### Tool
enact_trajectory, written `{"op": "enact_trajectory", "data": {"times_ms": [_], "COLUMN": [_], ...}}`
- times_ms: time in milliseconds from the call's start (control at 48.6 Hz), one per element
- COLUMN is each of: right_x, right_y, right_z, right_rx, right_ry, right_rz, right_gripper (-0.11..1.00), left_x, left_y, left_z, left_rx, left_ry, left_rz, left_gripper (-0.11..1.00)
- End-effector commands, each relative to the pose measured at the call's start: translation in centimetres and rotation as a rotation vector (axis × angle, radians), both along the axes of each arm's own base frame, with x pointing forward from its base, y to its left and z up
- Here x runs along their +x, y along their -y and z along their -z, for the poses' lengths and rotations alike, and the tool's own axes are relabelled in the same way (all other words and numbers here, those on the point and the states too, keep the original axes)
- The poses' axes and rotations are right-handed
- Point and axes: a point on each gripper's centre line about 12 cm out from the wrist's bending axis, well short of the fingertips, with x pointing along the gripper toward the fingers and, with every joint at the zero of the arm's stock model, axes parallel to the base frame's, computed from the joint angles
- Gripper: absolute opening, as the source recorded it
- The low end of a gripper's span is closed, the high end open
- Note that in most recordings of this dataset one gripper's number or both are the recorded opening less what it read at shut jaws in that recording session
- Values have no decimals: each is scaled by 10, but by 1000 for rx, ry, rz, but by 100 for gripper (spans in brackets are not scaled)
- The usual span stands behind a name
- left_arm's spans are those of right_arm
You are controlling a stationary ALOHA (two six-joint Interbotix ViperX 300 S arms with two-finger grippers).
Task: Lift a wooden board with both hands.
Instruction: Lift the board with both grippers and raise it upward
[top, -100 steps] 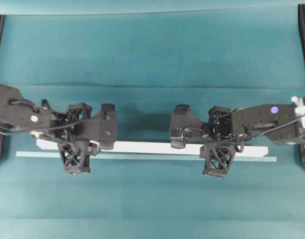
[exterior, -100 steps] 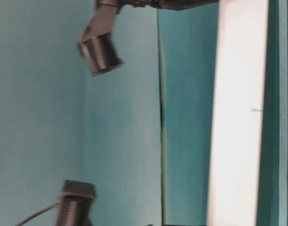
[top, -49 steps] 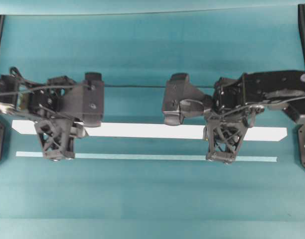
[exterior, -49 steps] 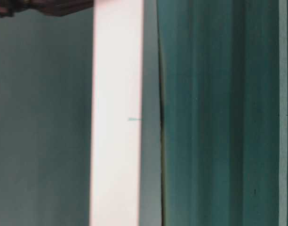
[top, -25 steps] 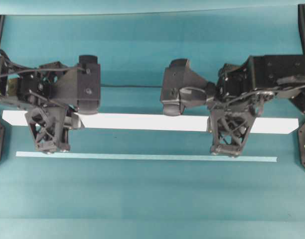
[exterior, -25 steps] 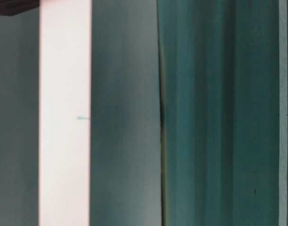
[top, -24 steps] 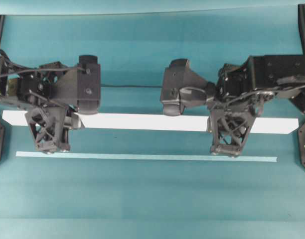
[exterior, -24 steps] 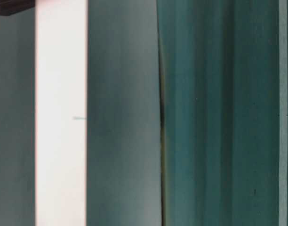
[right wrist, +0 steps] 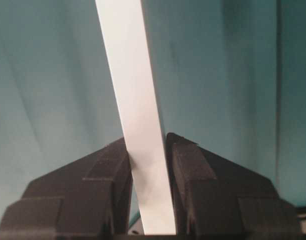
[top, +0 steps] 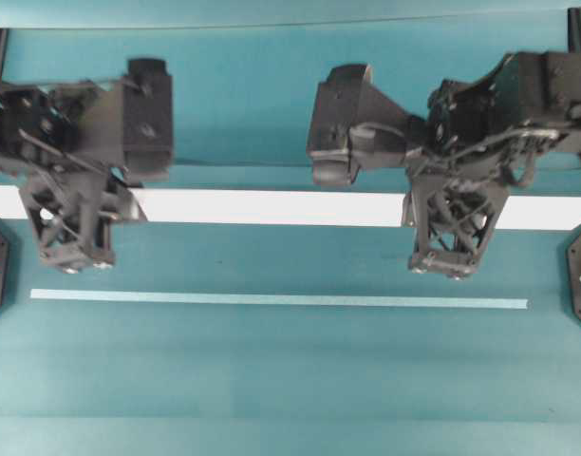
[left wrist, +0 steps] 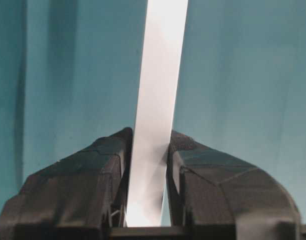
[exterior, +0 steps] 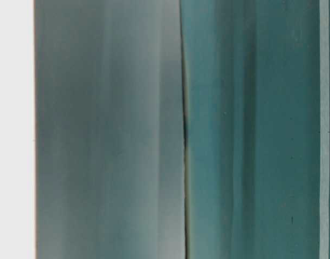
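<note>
Item: wooden board (top: 271,207), white, long and narrow, which we hold level across the overhead view, clear of the teal worktop (top: 290,380) and well apart from the pale tape strip (top: 279,300) lying on it. Left tool (top: 77,223): closed narrow on the board near its left end; the left wrist view shows both pads (left wrist: 120,165) pressed against the board's (left wrist: 160,100) two faces. Right tool (top: 452,233): likewise clamped near the right end, pads (right wrist: 185,165) flush on either side of the board (right wrist: 138,110) in the right wrist view. In the table-level view only a white band at the left edge shows, likely the board (exterior: 13,129), blurred. Both board ends run to or past the overhead frame's edges, so we cannot check the corners. Hazards, in our judgement: if one arm rises faster than the other, the board would tilt and slide through the pads; if the arms drift apart or together, the smooth faces could slip or twist in the grip; each hold is a narrow pinch on a long span, so a jolt may pivot the board about either tool.
</note>
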Motion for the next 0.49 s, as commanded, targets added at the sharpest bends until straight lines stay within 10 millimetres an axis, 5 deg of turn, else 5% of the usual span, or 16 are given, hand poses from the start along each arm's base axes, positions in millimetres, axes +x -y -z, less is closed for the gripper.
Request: {"op": "enact_trajectory", "data": {"times_ms": [0, 473], "right_x": [-1, -2], "right_y": [-1, 4], "right_z": [-16, -52], "right_rx": [0, -2], "right_ry": [34, 107], "right_rz": [6, 19], "right_gripper": [22, 22], "left_x": [-4, -8], "left_y": [-2, -2], "left_z": [-30, -68], "left_rx": [2, 5], "left_ry": [68, 109], "left_rz": [-17, -18], "left_gripper": [18, 18]}}
